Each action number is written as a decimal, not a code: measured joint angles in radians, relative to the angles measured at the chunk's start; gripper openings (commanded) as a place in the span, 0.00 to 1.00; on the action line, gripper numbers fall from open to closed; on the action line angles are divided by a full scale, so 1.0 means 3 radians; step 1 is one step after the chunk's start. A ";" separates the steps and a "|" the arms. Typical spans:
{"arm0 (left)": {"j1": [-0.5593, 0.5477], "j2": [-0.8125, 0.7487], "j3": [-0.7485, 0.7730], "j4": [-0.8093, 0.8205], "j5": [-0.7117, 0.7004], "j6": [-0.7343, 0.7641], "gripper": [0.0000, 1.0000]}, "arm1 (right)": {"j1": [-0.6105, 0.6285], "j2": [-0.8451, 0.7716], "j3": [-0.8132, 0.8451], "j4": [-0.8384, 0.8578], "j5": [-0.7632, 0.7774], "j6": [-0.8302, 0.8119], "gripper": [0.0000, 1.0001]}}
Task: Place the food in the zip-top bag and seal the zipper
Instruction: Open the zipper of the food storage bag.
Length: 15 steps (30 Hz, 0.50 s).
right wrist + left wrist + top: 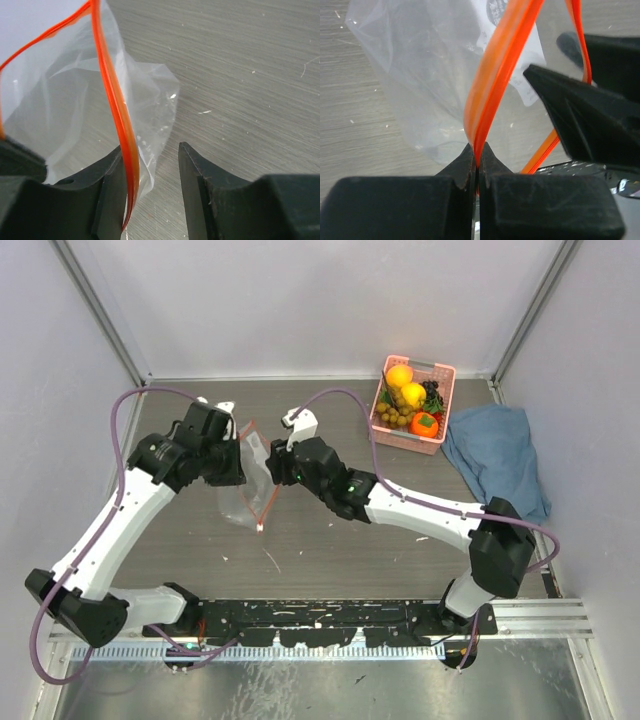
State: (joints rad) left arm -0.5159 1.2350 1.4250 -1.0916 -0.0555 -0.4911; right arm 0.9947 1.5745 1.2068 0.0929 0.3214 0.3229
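Counter (330, 540): left gripper (478, 159) jaws clamp zipper (495, 75), propping zip-top bag (235, 502) open; right gripper (152, 172) jaws parted; toy fruits (410, 400) at one o'clock.

Overhead view, two wrist close-ups of bag (420, 75)

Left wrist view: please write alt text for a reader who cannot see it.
The left gripper is shut on the orange-red zipper strip of a clear crinkly plastic zip-top bag, whose mouth gapes open above a grey wood-grain table. At right, the right gripper has its black jaws apart around the mouth's other edge.
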 measured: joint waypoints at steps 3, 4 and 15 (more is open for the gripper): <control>0.0000 0.0055 0.0043 -0.0117 0.0011 0.0132 0.00 | -0.0055 0.0058 0.0010 -0.0066 -0.0051 0.0042 0.46; 0.0000 0.0064 0.0061 -0.0140 0.0013 0.0173 0.00 | -0.0071 0.0075 0.0010 -0.0074 -0.0067 0.0060 0.43; -0.0001 0.0395 0.0418 -0.0347 -0.0141 0.0479 0.00 | -0.0187 0.0103 -0.0125 -0.0118 -0.0113 0.0327 0.03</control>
State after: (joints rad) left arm -0.5163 1.3537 1.5505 -1.1957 -0.0978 -0.3473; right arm 0.9386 1.6054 1.1694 0.0574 0.2874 0.4210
